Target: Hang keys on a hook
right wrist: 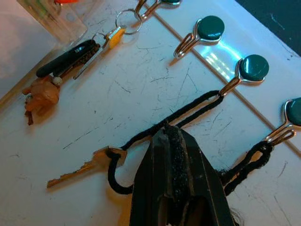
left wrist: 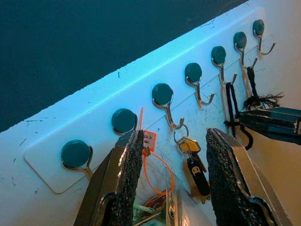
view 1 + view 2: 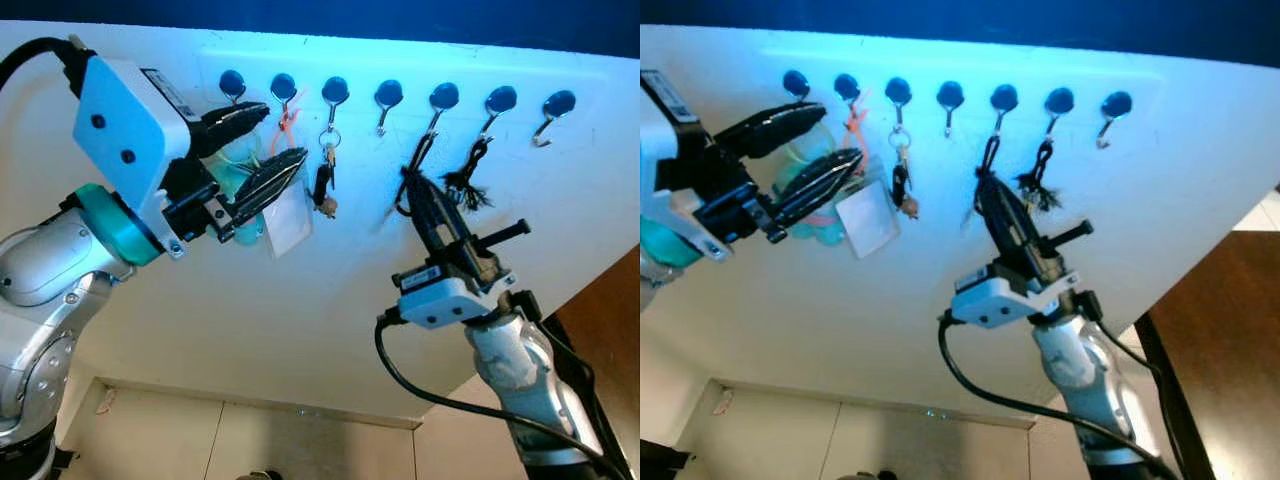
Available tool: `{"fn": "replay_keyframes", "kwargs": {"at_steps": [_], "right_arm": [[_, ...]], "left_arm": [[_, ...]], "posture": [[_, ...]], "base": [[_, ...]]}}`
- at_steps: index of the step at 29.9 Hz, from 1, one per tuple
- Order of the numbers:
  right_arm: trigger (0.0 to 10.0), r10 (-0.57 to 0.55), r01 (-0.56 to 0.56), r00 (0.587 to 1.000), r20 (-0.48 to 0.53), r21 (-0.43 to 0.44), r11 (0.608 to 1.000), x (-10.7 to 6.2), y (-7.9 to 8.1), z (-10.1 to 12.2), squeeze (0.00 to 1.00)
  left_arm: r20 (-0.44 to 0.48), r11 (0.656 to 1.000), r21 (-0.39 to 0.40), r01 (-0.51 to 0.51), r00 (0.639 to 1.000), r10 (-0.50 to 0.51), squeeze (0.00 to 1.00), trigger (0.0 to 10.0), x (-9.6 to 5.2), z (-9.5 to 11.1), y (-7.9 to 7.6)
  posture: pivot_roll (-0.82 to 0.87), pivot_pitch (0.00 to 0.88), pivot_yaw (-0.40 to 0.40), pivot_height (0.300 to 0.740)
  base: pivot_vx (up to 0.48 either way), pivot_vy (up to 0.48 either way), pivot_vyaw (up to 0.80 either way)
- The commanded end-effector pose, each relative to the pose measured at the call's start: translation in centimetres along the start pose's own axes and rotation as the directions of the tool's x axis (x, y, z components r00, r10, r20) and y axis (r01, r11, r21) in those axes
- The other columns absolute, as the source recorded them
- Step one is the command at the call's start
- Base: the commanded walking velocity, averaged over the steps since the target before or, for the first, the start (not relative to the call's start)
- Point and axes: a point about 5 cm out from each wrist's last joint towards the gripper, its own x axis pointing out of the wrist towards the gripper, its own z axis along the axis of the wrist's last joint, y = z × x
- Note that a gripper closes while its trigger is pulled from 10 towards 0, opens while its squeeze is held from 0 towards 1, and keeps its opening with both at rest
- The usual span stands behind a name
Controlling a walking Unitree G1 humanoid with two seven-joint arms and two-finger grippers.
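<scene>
A row of round-based metal hooks runs along a white wall panel [image 3: 560, 190]. My right gripper [image 3: 410, 182] is shut on a black cord loop [image 1: 188, 110] that carries a brass key [image 1: 84, 168]. The loop's top end sits at the bend of the fifth hook [image 1: 251, 69], which is the same fifth hook [image 3: 443, 97] seen from the head. My left gripper [image 3: 283, 133] is open and holds nothing. It hovers in front of the second hook [image 3: 283, 88], with an orange tag [image 2: 149, 139] just behind its fingers [image 2: 127, 179].
A key bunch with a black fob [image 3: 322, 185] and a brown charm hangs on the third hook. A clear badge holder [image 3: 288, 225] hangs below the orange tag. A black tassel [image 3: 468, 185] is on the sixth hook. The fourth hook [image 3: 387, 97] and seventh hook [image 3: 557, 105] are bare.
</scene>
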Motion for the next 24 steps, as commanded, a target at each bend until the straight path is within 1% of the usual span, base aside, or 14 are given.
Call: {"fn": "replay_keyframes", "kwargs": {"at_steps": [1, 6, 7, 9, 10, 15, 16, 18, 19, 20, 21, 22, 23, 24], "right_arm": [[10.0, 0.005, -0.006, 1.0, 0.018, 0.016, 1.0, 0.0, 0.1, 0.3, 0.0], [10.0, 0.0, -0.001, 0.999, 0.033, 0.022, 1.0, -0.1, 0.1, 0.5, 0.0], [10.0, -0.022, 0.022, 0.999, 0.029, 0.025, 0.999, -0.2, -0.2, 0.4, 0.0], [10.0, -0.028, 0.027, 0.999, 0.028, 0.026, 0.999, -0.2, -0.3, 0.4, 0.0], [10.0, -0.036, 0.035, 0.999, 0.027, 0.043, 0.998, -0.1, -0.4, 0.5, 1.0], [10.0, -0.046, 0.045, 0.998, 0.031, 0.05, 0.998, 0.0, -0.5, 0.6, 1.0], [10.0, -0.052, 0.05, 0.998, 0.031, 0.051, 0.997, 0.1, -0.6, 0.7, 0.1], [10.0, -0.055, 0.053, 0.998, 0.032, 0.049, 0.997, 0.0, -0.6, 0.7, 0.1], [10.0, -0.058, 0.056, 0.998, 0.029, 0.062, 0.997, -0.2, -0.6, 0.7, 0.0], [10.0, -0.077, 0.077, 0.997, -0.006, 0.11, 0.991, -0.7, -0.7, 0.5, 0.0], [10.0, -0.077, 0.077, 0.997, -0.006, 0.11, 0.991, -0.7, -0.7, 0.5, 0.0], [10.0, -0.092, 0.11, 0.991, -0.092, 0.215, 0.97, -1.8, -0.5, -0.1, 0.0], [10.0, -0.088, 0.147, 0.979, -0.185, 0.332, 0.932, -2.9, -0.3, -0.8, 0.0], [10.0, -0.088, 0.147, 0.979, -0.185, 0.332, 0.932, -2.9, -0.3, -0.8, 0.0]], "left_arm": [[-0.019, 1.0, 0.002, 0.001, 1.0, -0.001, 0.0, 10.0, -0.3, -0.2, 0.1], [-0.021, 1.0, 0.003, 0.003, 1.0, -0.003, 0.0, 10.0, -0.3, -0.2, 0.0], [-0.023, 1.0, 0.003, 0.003, 1.0, -0.003, 0.0, 10.0, -0.3, -0.3, 0.1], [-0.023, 1.0, 0.003, 0.003, 1.0, -0.003, 0.0, 10.0, -0.3, -0.3, 0.1], [-0.024, 1.0, 0.002, 0.004, 1.0, -0.004, 0.0, 10.0, -0.3, -0.3, 0.0], [-0.024, 1.0, 0.002, 0.006, 1.0, -0.006, 0.0, 10.0, -0.3, -0.3, 0.0], [-0.024, 1.0, 0.002, 0.006, 1.0, -0.006, 0.0, 10.0, -0.3, -0.4, 0.0], [-0.024, 1.0, 0.002, 0.006, 1.0, -0.006, 0.0, 10.0, -0.3, -0.4, 0.0], [-0.025, 1.0, 0.001, 0.005, 1.0, -0.005, 0.0, 10.0, -0.3, -0.4, 0.0], [-0.027, 1.0, -0.001, 0.004, 1.0, -0.004, 0.0, 10.0, -0.3, -0.5, 0.0], [-0.027, 1.0, -0.001, 0.004, 1.0, -0.004, 0.0, 10.0, -0.3, -0.5, 0.0], [-0.03, 1.0, -0.005, 0.002, 1.0, -0.002, 0.0, 10.0, -0.3, -0.7, -0.1], [-0.033, 1.0, -0.009, -0.002, 0.999, 0.001, 0.0, 10.0, -0.2, -1.0, -0.1], [-0.033, 1.0, -0.009, -0.002, 0.999, 0.001, 0.0, 10.0, -0.2, -1.0, -0.1]], "posture": [[0.04, 0.0, 0.11, 0.74], [0.05, 0.0, 0.11, 0.74], [0.04, 0.0, 0.111, 0.74], [0.04, 0.0, 0.111, 0.74], [0.04, 0.0, 0.113, 0.74], [0.04, 0.0, 0.113, 0.74], [0.04, 0.0, 0.112, 0.74], [0.04, 0.0, 0.112, 0.74], [0.04, 0.0, 0.105, 0.74], [0.04, 0.0, 0.101, 0.74], [0.04, 0.0, 0.101, 0.74], [0.03, 0.0, 0.102, 0.74], [0.03, 0.0, 0.103, 0.74], [0.03, 0.0, 0.103, 0.74]], "base": [[0.0, 0.0, 0.0], [0.0, 0.0, 0.0], [0.0, 0.0, 0.0], [0.0, 0.0, 0.0], [0.0, 0.0, 0.0], [0.0, 0.0, 0.0], [0.0, 0.0, 0.0], [0.0, 0.0, 0.0], [0.0, 0.0, 0.0], [0.0, 0.0, 0.0], [0.0, 0.0, 0.0], [0.0, 0.0, 0.0], [0.0, 0.0, 0.0], [0.0, 0.0, 0.0]]}}
